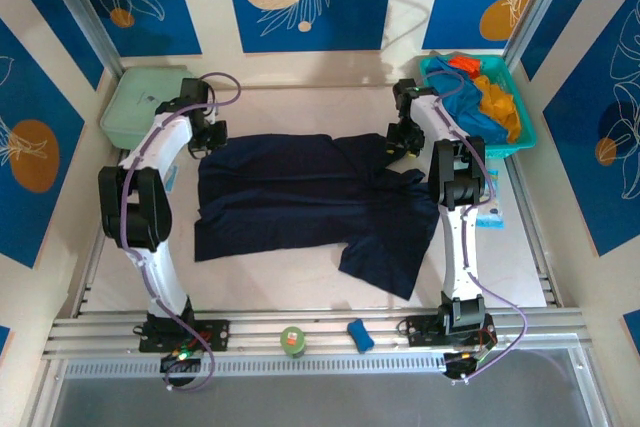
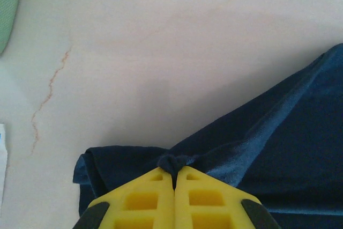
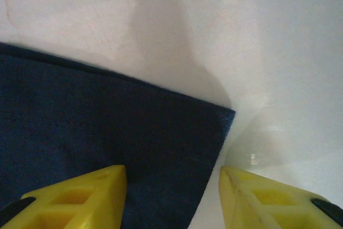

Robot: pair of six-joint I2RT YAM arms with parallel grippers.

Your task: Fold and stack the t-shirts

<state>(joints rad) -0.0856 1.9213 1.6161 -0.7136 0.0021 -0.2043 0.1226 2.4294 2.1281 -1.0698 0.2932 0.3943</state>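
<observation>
1. Top external: the basket (image 1: 515,149) at far right holds a blue shirt (image 1: 462,107), an orange shirt (image 1: 500,102) and a red shirt (image 1: 462,64). I cannot tell what is in the green box (image 1: 140,107) at far left.
2. Navy shirt (image 1: 290,197) lies spread mid-table between the arms.
3. Left gripper (image 2: 174,172): fingers pressed together, pinching the navy shirt's bunched corner.
4. Right gripper (image 3: 171,170): fingers spread over another corner.
5. Tape roll (image 1: 292,340) and blue block (image 1: 360,335) sit at the near rail, apart from the cloth.

navy t-shirt (image 3: 107,127): cropped left, bottom | green round item (image 1: 292,340): unidentifiable
</observation>
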